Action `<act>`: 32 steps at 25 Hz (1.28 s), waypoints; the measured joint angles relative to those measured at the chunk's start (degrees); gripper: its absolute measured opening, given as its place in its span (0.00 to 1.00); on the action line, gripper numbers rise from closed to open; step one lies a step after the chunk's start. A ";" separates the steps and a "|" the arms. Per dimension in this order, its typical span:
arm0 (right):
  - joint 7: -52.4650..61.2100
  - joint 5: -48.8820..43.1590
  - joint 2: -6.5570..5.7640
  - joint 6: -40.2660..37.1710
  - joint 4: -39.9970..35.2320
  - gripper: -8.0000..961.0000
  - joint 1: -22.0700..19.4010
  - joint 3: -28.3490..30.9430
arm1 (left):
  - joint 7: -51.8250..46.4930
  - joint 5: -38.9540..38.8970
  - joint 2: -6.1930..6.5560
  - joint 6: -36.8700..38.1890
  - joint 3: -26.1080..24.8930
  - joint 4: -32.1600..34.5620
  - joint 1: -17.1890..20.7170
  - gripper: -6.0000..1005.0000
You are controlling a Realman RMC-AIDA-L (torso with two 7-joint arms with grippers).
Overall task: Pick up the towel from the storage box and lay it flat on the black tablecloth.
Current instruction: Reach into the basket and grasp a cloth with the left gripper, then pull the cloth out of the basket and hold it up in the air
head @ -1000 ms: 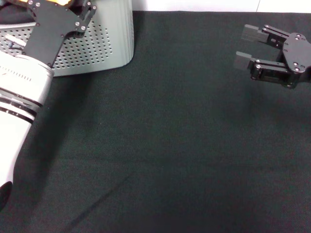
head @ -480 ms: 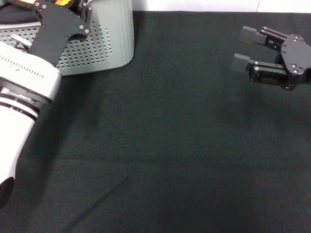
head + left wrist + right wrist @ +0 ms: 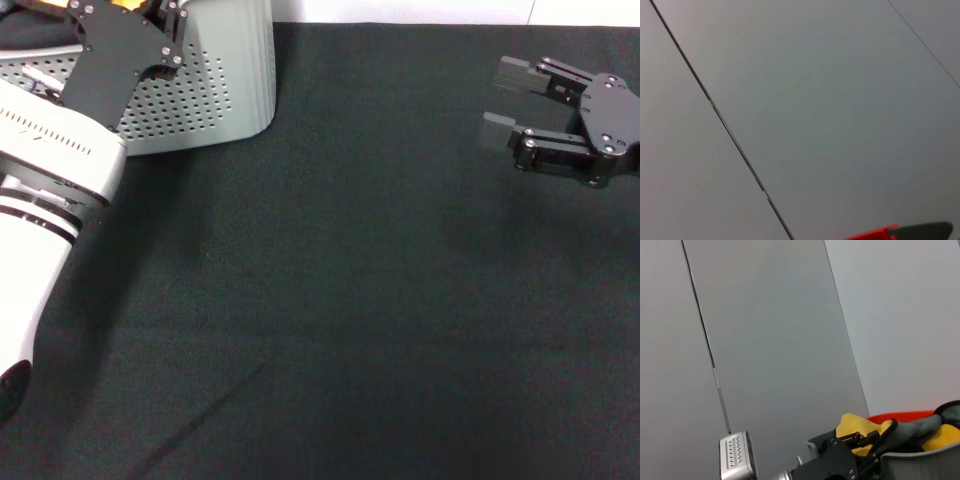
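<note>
Black metal fingers of the right gripper (image 3: 505, 100) stand apart with a clear gap between the 2 flat pads, holding nothing, at about 2 o'clock in the head view. Its fingers point toward 9 o'clock, and it hovers above the black tablecloth (image 3: 380, 300) well apart from everything else.

At 10 o'clock in the same view, the left arm reaches up and over the storage box (image 3: 235, 95). The left gripper (image 3: 150, 20) is at the box's top edge, with its black bracket plate lying across the perforated side; its fingers run out of the picture; they are partly open, but whether they are closing cannot be told. The arm's white casing with thin black bands fills the 9 o'clock edge.

From the right wrist view, the left gripper (image 3: 855, 452) shows farther off at the rim of the storage box (image 3: 920, 465), with yellow cloth (image 3: 857, 426), grey-green fabric (image 3: 940, 420) and an orange-red piece (image 3: 900, 416) bunched around it. Whether that grey-green fabric is the towel cannot be told. Behind it stand pale grey wall panels (image 3: 780, 340) divided by dark seams.

The left wrist view shows only those grey panels (image 3: 830, 110), plus an orange-red sliver and a grey edge at its border.

The tablecloth lies flat with faint creases near 7 o'clock.
</note>
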 joint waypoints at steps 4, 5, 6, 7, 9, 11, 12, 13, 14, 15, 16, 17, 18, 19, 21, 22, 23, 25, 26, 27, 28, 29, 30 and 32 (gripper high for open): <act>0.00 0.02 0.00 0.00 0.00 0.91 0.00 0.05 | -0.34 -0.06 0.00 -0.14 -0.06 0.02 -0.01 0.37; 0.00 0.03 0.00 0.00 0.00 0.91 0.00 0.10 | -0.36 -0.09 0.00 -0.17 -0.16 0.02 -0.01 0.37; 0.00 0.03 0.00 0.01 0.00 0.91 0.00 0.12 | -0.37 -0.22 0.00 -0.18 -0.18 0.02 -0.01 0.35; 0.00 0.04 0.00 0.05 0.00 0.91 0.00 0.16 | -0.37 -0.59 0.00 -0.18 -0.15 0.02 -0.01 0.33; 0.00 0.05 0.00 0.15 0.00 0.91 0.00 0.23 | -0.38 -1.80 -0.01 -0.18 0.01 0.03 -0.01 0.28; 0.00 0.06 0.00 0.24 0.00 0.91 0.00 0.29 | -0.43 -2.82 0.00 -0.18 0.09 0.02 -0.01 0.24; 0.00 0.07 0.00 0.26 0.00 0.91 0.00 0.32 | -0.45 -3.01 -0.01 -0.20 0.10 0.02 0.00 0.21; 0.00 0.10 0.00 0.32 0.00 0.91 0.00 0.33 | -0.48 -3.16 -0.01 -0.22 0.09 0.02 0.00 0.18; 0.00 0.11 0.00 0.37 0.00 0.91 0.00 0.34 | -0.49 -3.24 -0.01 -0.24 0.09 0.02 0.00 0.15; 0.00 0.12 0.00 0.45 0.00 0.91 0.00 0.35 | -0.53 -3.51 -0.01 -0.31 0.09 0.02 0.00 0.11; 0.00 0.14 0.00 0.53 0.00 0.91 0.00 0.35 | -0.70 -3.80 0.00 -0.36 0.09 0.02 -0.01 0.08; 0.00 0.14 0.00 0.57 0.00 0.91 0.00 0.35 | -1.11 -4.10 0.00 -0.40 0.11 0.02 0.00 0.05; 0.00 0.15 0.00 0.60 0.00 0.91 0.00 0.35 | -1.60 -4.19 -0.01 -0.40 0.13 0.02 -0.01 0.05; 0.01 0.19 0.00 0.60 0.00 0.91 0.00 0.35 | -2.69 -4.29 -0.01 -0.26 0.15 0.07 0.03 0.05; 0.00 0.28 0.00 0.61 0.00 0.91 -0.05 0.36 | -5.71 -4.31 0.00 0.66 0.16 0.94 0.53 0.04; 0.00 0.31 0.00 0.62 0.00 0.91 -0.09 0.35 | -7.07 -4.31 0.03 1.03 0.17 1.65 0.97 0.04; 0.00 0.33 0.00 0.63 0.00 0.91 -0.11 0.36 | -8.87 -4.30 0.12 1.44 0.17 3.05 1.84 0.04; 0.00 0.33 0.00 0.63 0.00 0.91 -0.12 0.36 | -10.78 -4.15 0.26 1.73 0.17 4.85 2.97 0.04; 0.01 0.33 0.00 0.65 0.00 0.91 -0.13 0.36 | -10.78 -4.15 0.26 1.73 0.17 4.85 2.97 0.04; 0.01 0.33 -0.01 0.66 0.00 0.91 -0.16 0.36 | -12.67 -3.97 0.41 1.88 0.17 6.46 4.06 0.04; 0.06 0.34 -0.05 0.70 0.00 0.91 -0.20 0.36 | -18.70 -1.39 0.88 1.96 0.05 13.33 8.12 0.03; 0.10 0.35 -0.09 0.71 0.00 0.91 -0.22 0.37 | -19.59 -0.59 0.97 1.96 -0.03 14.38 8.74 0.03; 0.11 0.36 -0.12 0.72 -0.01 0.91 -0.23 0.40 | -22.13 1.07 1.21 1.98 -0.22 16.43 10.12 0.03; 0.12 0.36 -0.18 0.71 0.00 0.91 -0.24 0.43 | -27.82 4.19 1.84 2.00 -0.47 19.77 12.34 0.02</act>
